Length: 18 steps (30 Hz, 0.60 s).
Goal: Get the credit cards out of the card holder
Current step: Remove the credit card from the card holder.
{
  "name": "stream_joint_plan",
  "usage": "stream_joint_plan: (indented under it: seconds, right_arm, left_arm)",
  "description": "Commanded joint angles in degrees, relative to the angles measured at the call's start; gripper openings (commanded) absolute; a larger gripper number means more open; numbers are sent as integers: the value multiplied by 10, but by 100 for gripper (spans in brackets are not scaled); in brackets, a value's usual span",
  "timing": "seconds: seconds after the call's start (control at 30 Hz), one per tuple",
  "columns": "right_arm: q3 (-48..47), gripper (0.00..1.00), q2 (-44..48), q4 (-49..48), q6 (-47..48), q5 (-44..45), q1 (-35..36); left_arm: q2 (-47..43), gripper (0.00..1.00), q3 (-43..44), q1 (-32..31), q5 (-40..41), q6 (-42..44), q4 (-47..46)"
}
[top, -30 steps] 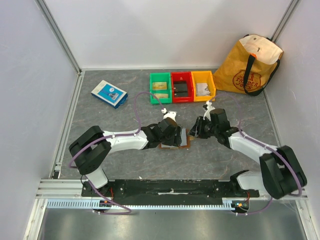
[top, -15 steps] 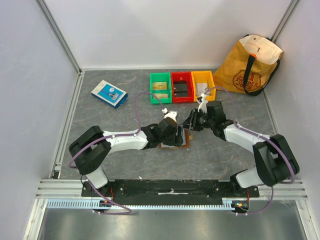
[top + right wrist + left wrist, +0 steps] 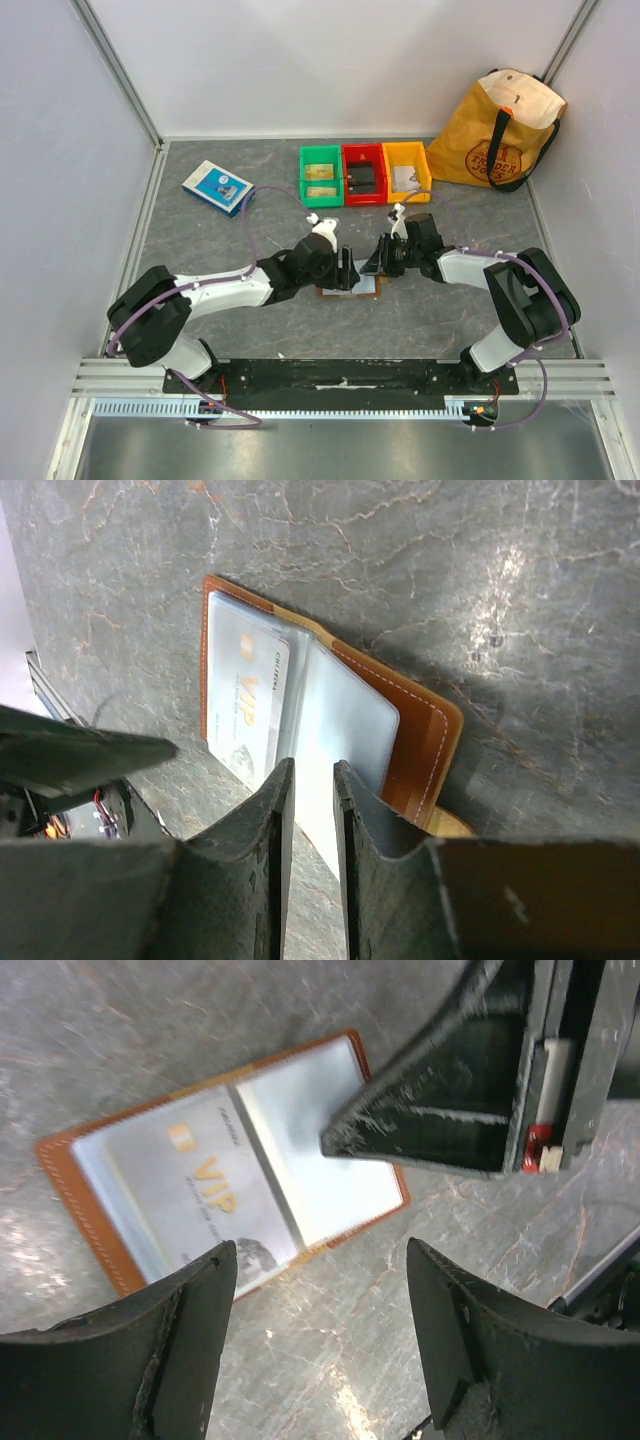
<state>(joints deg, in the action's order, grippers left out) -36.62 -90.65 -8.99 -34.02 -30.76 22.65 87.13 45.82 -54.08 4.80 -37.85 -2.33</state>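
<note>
The card holder (image 3: 352, 289) lies open on the table, brown leather with pale inner sleeves. It also shows in the left wrist view (image 3: 320, 1195) and the right wrist view (image 3: 420, 740). A pale card marked VIP (image 3: 195, 1190) sits in its left sleeve and shows in the right wrist view too (image 3: 245, 695). A tan-gold edge (image 3: 452, 826) peeks from under the holder. My left gripper (image 3: 320, 1260) is open and empty, just above the holder's near edge. My right gripper (image 3: 312, 770) has its fingers nearly together, tip down on the right sleeve, with nothing seen between them.
Green (image 3: 321, 176), red (image 3: 363, 174) and yellow (image 3: 406, 170) bins stand in a row behind the holder. A blue-and-white flat box (image 3: 218, 187) lies at the back left. A yellow tote bag (image 3: 505, 130) stands in the back right corner.
My right gripper has moved left and down onto the holder's right side. My left arm has shifted and its gripper has pulled back a little. The holder now lies more open.
</note>
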Motion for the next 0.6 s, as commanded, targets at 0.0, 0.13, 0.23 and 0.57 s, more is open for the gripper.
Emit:
stream_joint_plan:
  seconds: [0.0,0.13,0.23,0.57]
  right_arm:
    - [8,28,-3,-23,11,-8,1]
    - [19,28,-8,-66,-5,-36,0]
    - [29,30,-15,-112,-34,-53,0]
    - [37,30,-51,-194,-76,-74,16]
  left_arm:
    - [-25,73,-26,43,-36,-19,-49]
    - [-10,64,-29,64,-44,-18,-46]
    - [2,55,-27,70,-38,-16,-38]
    - [43,28,-26,71,-29,-18,-15]
